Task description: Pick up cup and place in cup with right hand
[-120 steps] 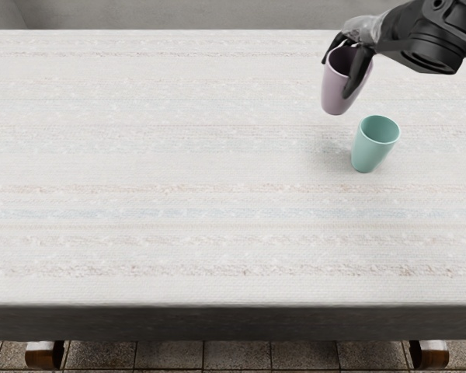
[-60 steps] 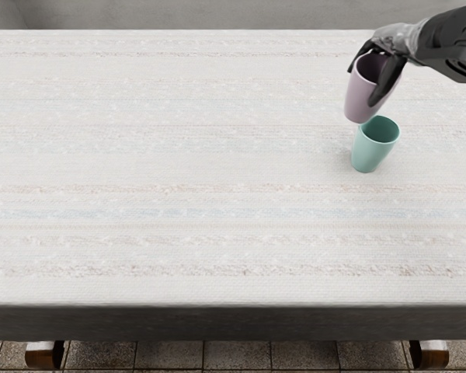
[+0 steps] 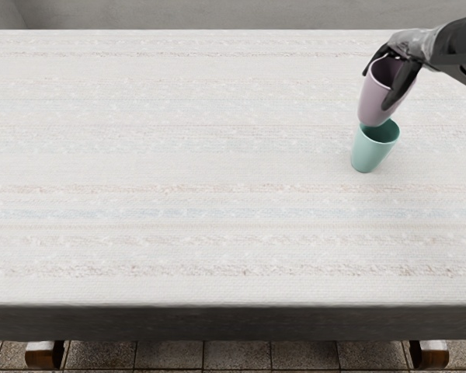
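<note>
Head view, arm (image 3: 460, 51) cut off at right, teal cup (image 3: 370, 152) partly hidden by lilac cup (image 3: 375, 101), near-left of robot hand (image 3: 405, 56), gripped between curled fingers.

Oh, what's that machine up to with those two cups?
The robot's right hand is gripping the purple cup near its rim. It holds that cup right above the green cup, which stands upright on the table. It seems about to lower one into the other, but the hand hasn't let go.

Lilac cup (image 3: 374, 104) mouth-up, base nr rim of teal cup (image 3: 369, 152) (upright on tbl (image 3: 179, 171)).
</note>
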`<state>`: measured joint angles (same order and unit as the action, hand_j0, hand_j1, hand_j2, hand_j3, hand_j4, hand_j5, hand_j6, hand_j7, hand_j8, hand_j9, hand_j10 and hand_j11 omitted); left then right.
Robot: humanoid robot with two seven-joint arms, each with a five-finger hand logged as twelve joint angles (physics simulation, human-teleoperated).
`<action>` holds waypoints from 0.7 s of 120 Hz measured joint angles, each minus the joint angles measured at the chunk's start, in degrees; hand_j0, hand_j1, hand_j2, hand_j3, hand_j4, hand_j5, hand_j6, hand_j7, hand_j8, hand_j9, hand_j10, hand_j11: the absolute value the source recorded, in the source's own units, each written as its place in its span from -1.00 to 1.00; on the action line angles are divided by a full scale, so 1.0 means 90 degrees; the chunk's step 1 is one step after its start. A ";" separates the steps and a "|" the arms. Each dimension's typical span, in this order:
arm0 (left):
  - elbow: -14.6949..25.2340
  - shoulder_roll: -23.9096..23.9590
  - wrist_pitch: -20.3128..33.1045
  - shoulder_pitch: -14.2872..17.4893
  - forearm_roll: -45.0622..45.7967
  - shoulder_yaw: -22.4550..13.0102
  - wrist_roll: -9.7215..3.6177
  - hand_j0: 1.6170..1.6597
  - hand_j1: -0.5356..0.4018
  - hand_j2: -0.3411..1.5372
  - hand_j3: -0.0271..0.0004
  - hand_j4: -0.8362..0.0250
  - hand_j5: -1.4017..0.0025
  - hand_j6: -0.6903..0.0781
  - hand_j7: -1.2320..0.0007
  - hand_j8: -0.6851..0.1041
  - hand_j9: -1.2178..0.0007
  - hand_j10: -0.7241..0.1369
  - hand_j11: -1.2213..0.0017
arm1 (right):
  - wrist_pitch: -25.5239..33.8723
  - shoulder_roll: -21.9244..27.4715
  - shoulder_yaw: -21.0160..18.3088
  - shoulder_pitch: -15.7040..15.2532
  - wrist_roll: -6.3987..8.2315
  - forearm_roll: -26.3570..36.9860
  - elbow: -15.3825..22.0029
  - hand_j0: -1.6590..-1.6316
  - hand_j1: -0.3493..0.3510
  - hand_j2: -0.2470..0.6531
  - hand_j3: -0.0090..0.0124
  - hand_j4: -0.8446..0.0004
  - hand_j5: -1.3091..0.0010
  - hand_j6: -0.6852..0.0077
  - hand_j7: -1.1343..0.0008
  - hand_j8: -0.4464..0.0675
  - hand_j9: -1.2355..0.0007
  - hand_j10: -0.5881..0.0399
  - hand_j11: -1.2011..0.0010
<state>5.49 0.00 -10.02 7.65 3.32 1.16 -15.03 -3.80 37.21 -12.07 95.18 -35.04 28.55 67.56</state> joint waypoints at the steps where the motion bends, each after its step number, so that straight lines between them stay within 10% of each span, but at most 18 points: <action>1: 0.0000 0.0000 0.0000 0.0008 0.0000 0.0000 0.0000 0.92 0.89 -0.64 0.98 0.94 1.00 0.80 1.00 0.74 1.00 0.68 1.00 | 0.0000 0.0001 0.0000 -0.0001 0.0000 0.0000 -0.0003 0.03 0.33 -0.60 -0.30 -0.06 -0.05 0.36 -0.20 0.16 -0.12 0.05 -0.17; 84: -0.0009 0.0000 0.0000 0.0165 -0.0005 -0.0009 0.0000 0.92 0.89 -0.64 0.98 0.94 1.00 0.80 1.00 0.74 1.00 0.68 1.00 | 0.0011 0.0059 0.0005 -0.0232 -0.0001 0.0132 -0.0148 0.03 0.33 -0.60 -0.33 -0.07 -0.06 0.34 -0.19 0.14 -0.11 0.03 -0.16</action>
<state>5.41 0.00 -10.02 9.14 3.28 1.08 -15.03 -3.70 37.74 -12.02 93.09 -35.05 29.74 66.23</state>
